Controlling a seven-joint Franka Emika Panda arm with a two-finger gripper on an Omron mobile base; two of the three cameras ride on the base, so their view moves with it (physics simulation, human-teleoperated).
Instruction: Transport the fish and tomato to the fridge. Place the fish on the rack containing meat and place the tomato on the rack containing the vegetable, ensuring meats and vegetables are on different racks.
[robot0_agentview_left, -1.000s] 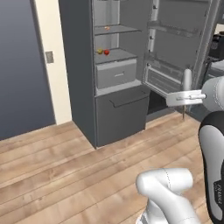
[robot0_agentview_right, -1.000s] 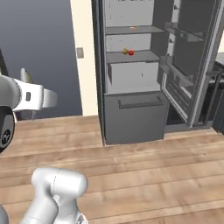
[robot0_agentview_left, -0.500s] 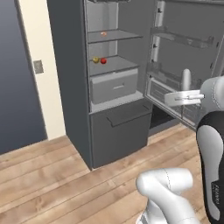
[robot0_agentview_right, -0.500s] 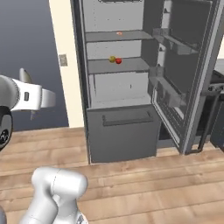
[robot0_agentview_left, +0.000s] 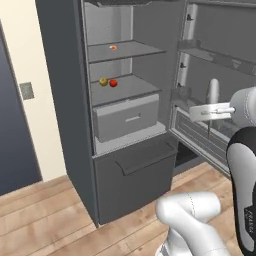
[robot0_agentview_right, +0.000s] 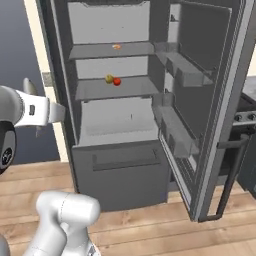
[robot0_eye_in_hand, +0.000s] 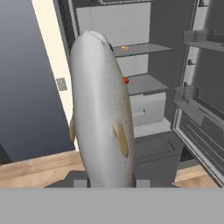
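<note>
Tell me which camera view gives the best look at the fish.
The hand view: the fish stands upright between the finger tips, close up, its silvery body and fins plain. In the left base view, just a thin pale sliver rises above the hand. In the right base view, a small grey tip.

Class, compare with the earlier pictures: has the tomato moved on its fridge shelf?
No. The tomato stays beside the yellow-green ball on the same shelf; only the camera drove closer.

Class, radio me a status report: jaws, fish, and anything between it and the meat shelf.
Gripper jaws shut on fish. Fridge open, meat on upper rack. Path looks clear.
</note>
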